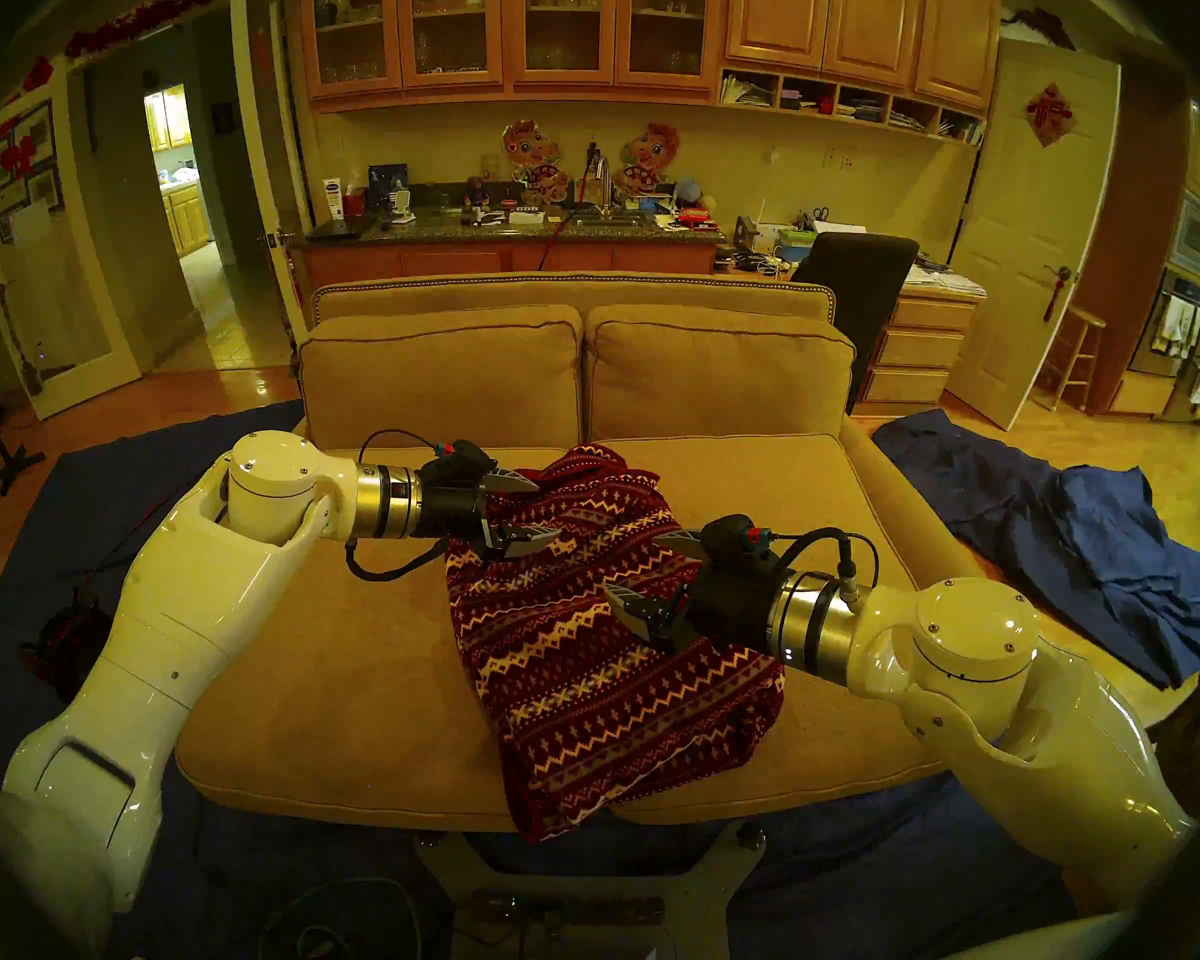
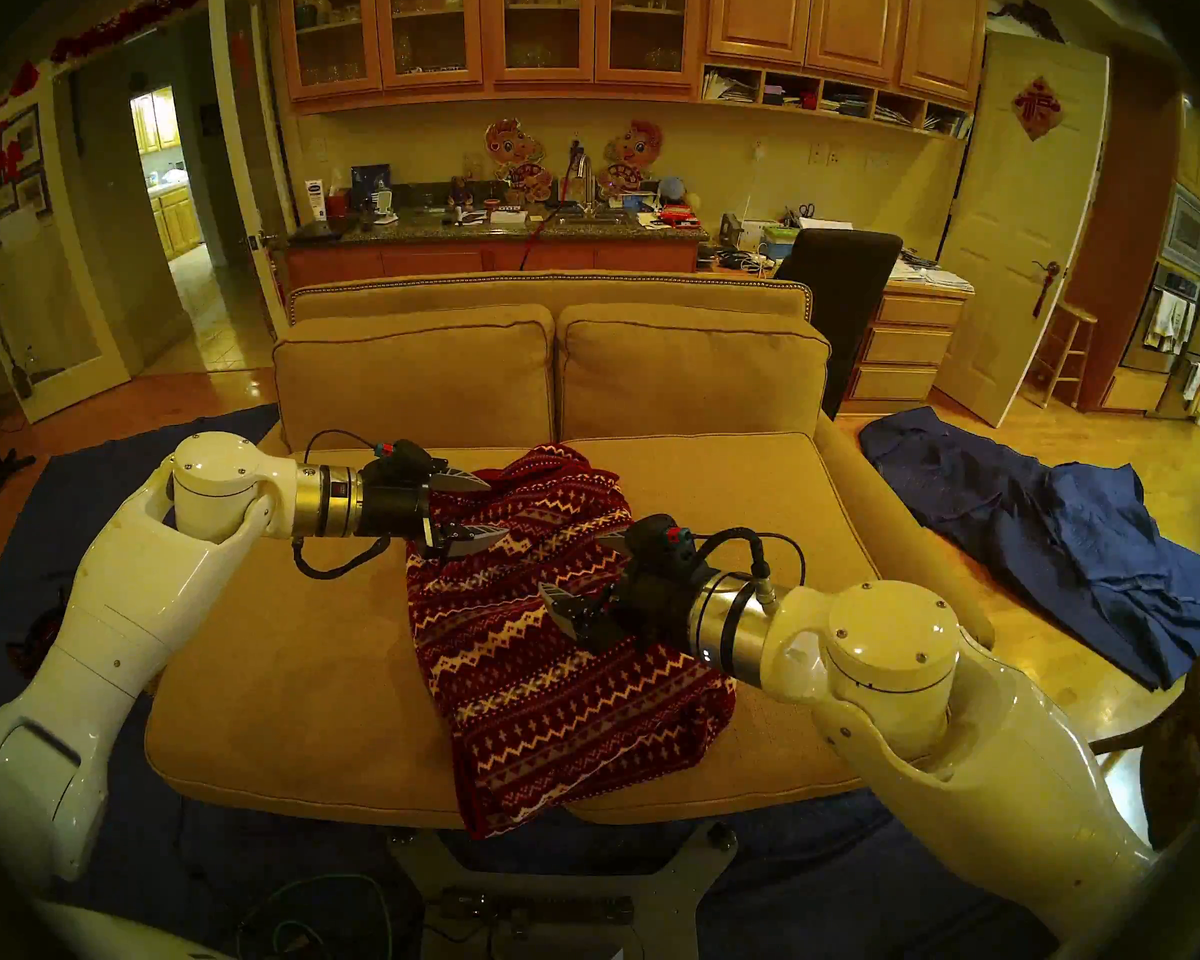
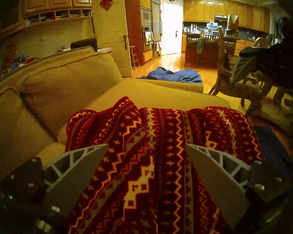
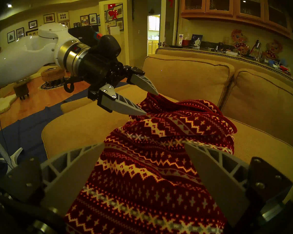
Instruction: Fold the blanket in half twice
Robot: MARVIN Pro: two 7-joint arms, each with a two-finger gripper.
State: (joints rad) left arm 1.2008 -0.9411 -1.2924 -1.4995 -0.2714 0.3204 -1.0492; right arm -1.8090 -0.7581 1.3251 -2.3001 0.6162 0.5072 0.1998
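Red fleece, the blanket [image 1: 583, 647] lies bunched in a long strip across the tan sofa seat [image 1: 334, 661], its near end drooping over the front edge. Left gripper [image 1: 524, 510] hovers spread wide at the far end; right gripper [image 1: 642, 571] gapes above the middle, holding nothing.

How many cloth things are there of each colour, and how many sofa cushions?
Dark red fleece blanket with cream zigzag bands: 1
Plain wrinkled blue cloth on the floor: 1
Dark blue floor sheet: 1
Tan sofa back cushions: 2
Total: 5
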